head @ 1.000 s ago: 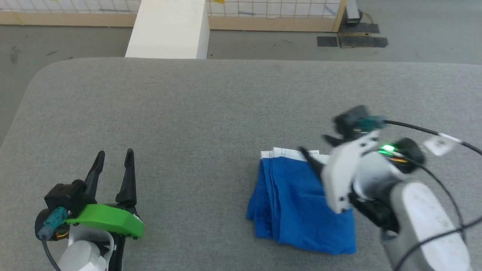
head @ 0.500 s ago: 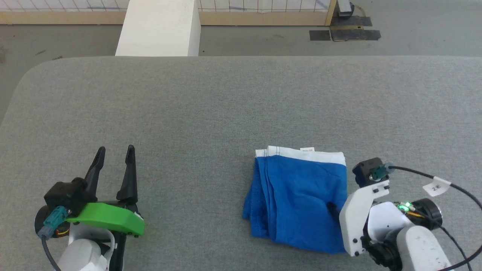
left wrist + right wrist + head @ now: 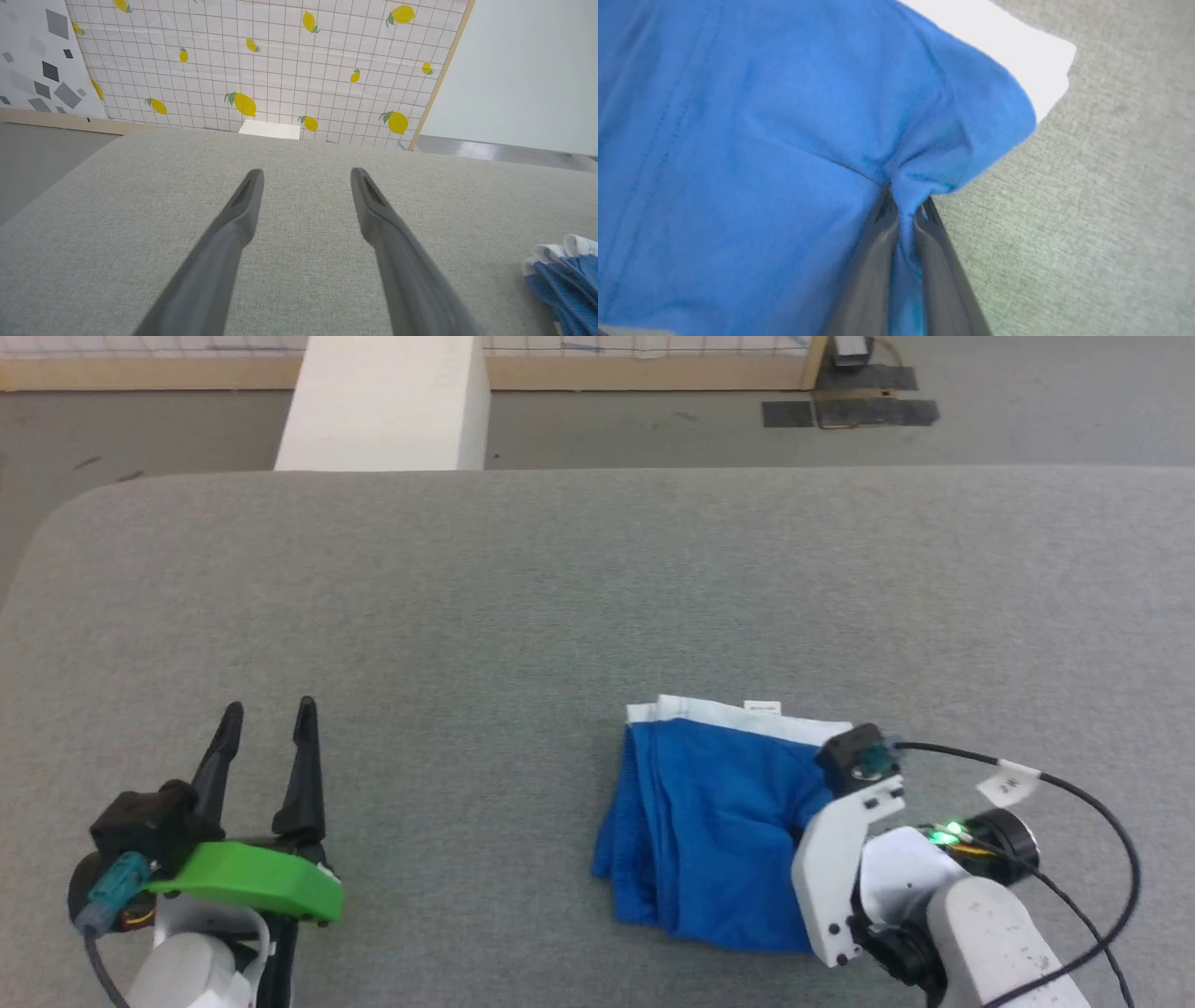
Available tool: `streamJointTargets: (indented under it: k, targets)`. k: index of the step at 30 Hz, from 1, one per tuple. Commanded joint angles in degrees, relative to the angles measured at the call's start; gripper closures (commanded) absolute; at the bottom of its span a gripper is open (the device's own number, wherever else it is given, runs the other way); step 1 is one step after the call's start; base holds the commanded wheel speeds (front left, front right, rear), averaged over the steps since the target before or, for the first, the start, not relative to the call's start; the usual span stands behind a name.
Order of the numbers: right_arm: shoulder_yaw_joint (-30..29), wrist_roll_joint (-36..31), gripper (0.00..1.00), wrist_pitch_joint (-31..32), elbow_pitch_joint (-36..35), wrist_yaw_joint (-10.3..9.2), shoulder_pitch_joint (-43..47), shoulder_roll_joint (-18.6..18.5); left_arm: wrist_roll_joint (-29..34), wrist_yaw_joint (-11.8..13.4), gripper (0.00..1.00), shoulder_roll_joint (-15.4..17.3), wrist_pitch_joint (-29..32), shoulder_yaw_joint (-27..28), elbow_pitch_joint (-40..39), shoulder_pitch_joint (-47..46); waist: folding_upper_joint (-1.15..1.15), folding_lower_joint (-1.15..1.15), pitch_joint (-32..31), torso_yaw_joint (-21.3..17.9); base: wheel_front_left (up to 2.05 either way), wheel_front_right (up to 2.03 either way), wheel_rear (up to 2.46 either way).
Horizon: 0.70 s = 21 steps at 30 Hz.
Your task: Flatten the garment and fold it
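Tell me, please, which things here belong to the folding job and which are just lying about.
Job: blue shorts; right gripper, jaws shut on them; left gripper, jaws open; table.
Lying about: white block; lemon-print panel; dark floor mats.

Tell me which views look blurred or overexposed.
Head view: sharp, evenly lit. Left wrist view: the left gripper looks soft near the lens, the lemon-print wall clear. Right wrist view: the blue shorts slightly blurred, their white waistband overexposed.

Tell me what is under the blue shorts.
The shorts lie folded on the grey table, whose fabric shows along their edges. Anything beneath the stacked layers is covered. The right gripper pinches a blue fold at one edge.
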Motion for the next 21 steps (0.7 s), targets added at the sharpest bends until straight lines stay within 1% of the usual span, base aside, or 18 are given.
streamJointTargets:
  k: [1,3,8,12,17,21]
  targets:
    - [2.1,0.4,1.0,0.5,0.8,-0.06,-1.0,-1.2,-0.2,0.1,0.0,0.6,-0.4,0.6,-0.5,0.9,0.0,0.0,0.4,-3.8,0.0,0.0,0.0]
    - [5.0,1.1,1.0,0.9,0.5,-0.06,-2.8,-3.3,-0.3,0.4,0.0,1.1,-0.4,1.3,-1.2,1.6,0.0,0.0,0.9,-7.2,0.0,0.0,0.0]
    - [11.9,3.5,1.0,1.9,-0.3,-0.06,-8.2,-8.9,-0.4,0.8,0.0,2.3,-0.4,2.4,-3.1,2.0,0.0,0.0,2.8,-17.0,0.0,0.0,0.0]
    - [15.4,4.9,1.0,1.3,0.2,-0.06,-12.8,-13.3,-0.2,1.3,0.0,2.9,-0.2,2.9,-4.8,0.9,0.0,0.0,4.5,-23.5,0.0,0.0,0.0]
    - [16.0,5.4,1.0,-0.8,2.2,-0.06,-17.8,-16.8,0.3,2.0,0.0,3.8,0.5,3.3,-6.9,0.0,0.0,0.0,7.0,-28.4,0.0,0.0,0.0]
    - [13.4,4.5,1.0,-3.5,4.6,-0.06,-21.0,-18.7,0.6,2.7,0.0,5.0,1.3,4.1,-9.3,-0.3,0.0,0.0,9.9,-29.6,0.0,0.0,0.0]
